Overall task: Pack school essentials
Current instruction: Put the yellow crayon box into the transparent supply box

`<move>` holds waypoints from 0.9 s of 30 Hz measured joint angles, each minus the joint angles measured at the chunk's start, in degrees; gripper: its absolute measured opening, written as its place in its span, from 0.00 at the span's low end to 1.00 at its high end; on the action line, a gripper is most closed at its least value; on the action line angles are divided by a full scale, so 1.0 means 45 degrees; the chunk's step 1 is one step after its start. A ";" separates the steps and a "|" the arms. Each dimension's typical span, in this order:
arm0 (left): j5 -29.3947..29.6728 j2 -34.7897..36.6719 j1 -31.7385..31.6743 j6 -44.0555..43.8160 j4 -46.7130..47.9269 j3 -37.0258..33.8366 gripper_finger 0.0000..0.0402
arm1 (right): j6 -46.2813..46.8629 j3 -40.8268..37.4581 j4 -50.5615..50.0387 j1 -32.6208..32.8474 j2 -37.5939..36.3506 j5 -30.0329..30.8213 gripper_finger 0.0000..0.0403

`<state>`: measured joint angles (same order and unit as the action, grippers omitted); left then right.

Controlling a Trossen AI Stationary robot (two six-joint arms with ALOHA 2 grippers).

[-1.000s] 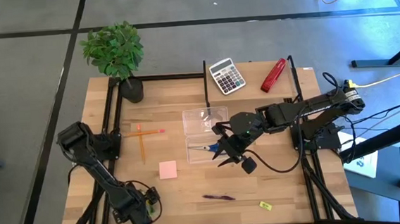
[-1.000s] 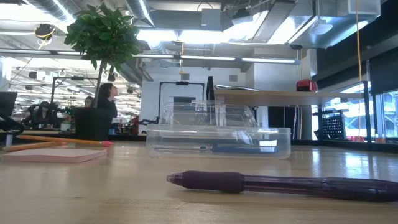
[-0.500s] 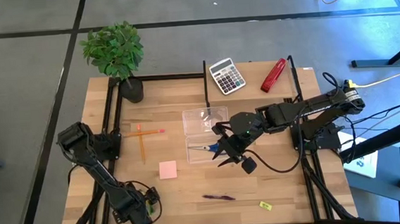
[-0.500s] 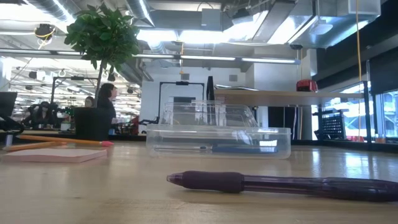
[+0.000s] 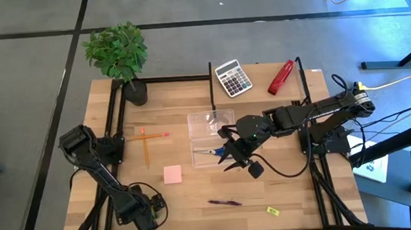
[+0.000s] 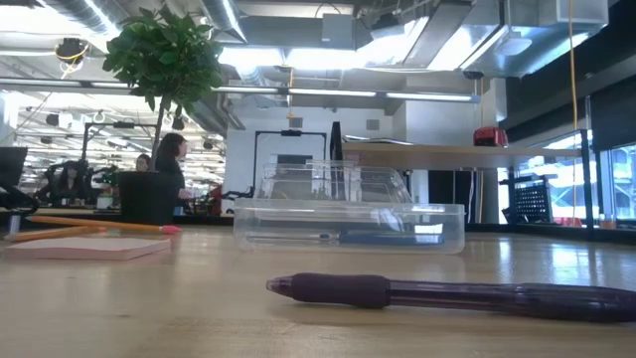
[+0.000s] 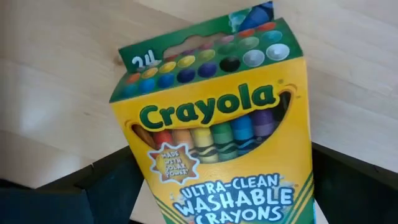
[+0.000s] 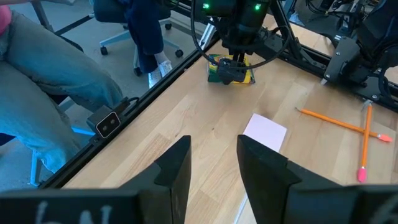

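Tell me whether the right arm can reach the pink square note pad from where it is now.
Probably yes. The right end effector is at the clear plastic box, and only bare wooden table lies between it and the pink square note pad.

Wooden table [image 5: 189, 196]: pen [image 5: 224, 202], note pad [image 5: 172, 174], pencils [image 5: 146, 139]

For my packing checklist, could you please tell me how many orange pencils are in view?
2. Both lie crossed on the table's left half: one pencil runs sideways, the other pencil front to back, beyond the pink note pad. None appears hidden.
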<state>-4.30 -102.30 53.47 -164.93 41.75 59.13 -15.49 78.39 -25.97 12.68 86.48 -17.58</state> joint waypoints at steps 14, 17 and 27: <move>-0.0240 -0.0005 -0.0341 -0.0533 -0.0002 0.0013 0.99 | 0.0000 0.0000 0.0004 -0.0003 0.0000 0.0000 0.33; -0.0203 -0.0005 -0.0292 -0.0530 0.0124 0.0015 0.99 | 0.0005 0.0000 0.0004 0.0001 0.0000 0.0000 0.33; 0.0812 -0.0039 0.0282 -0.0529 0.0309 0.0010 0.99 | 0.0000 0.0000 0.0004 -0.0004 0.0000 0.0000 0.33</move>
<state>-0.64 -102.48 54.74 -167.31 43.13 59.18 -15.48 78.39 -25.96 12.67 86.48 -17.58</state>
